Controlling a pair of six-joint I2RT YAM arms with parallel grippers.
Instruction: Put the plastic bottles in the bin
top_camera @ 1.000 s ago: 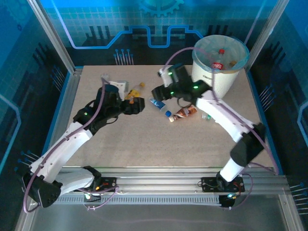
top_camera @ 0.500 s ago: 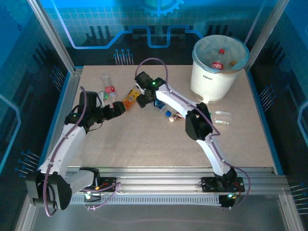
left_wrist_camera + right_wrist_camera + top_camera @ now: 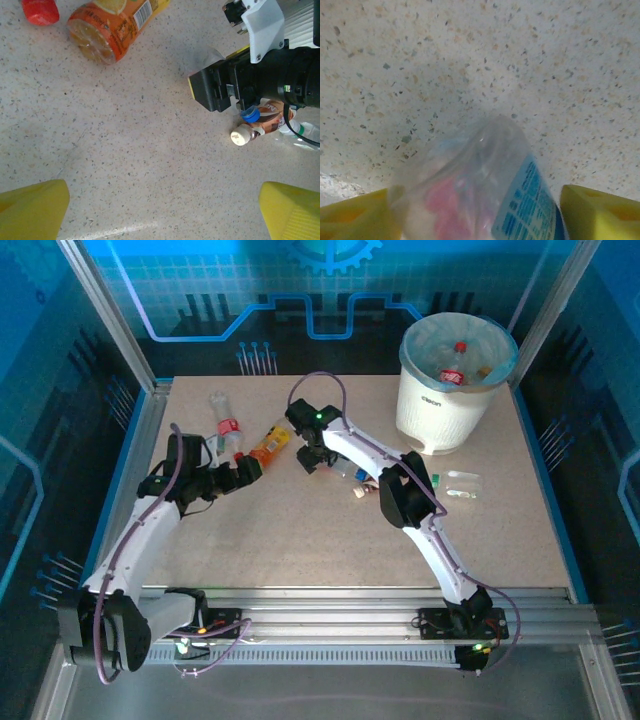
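Right wrist: blue-labelled bottle [image 3: 490, 190] is lying between right gripper's [image 3: 475, 215] part-open fingers, long axis slanting across their closing line; can't tell if it's pinching yet.

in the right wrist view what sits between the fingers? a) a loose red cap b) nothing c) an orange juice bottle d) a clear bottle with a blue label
d: the right wrist view shows a clear bottle with a blue label lying between the yellow fingers on the speckled table.
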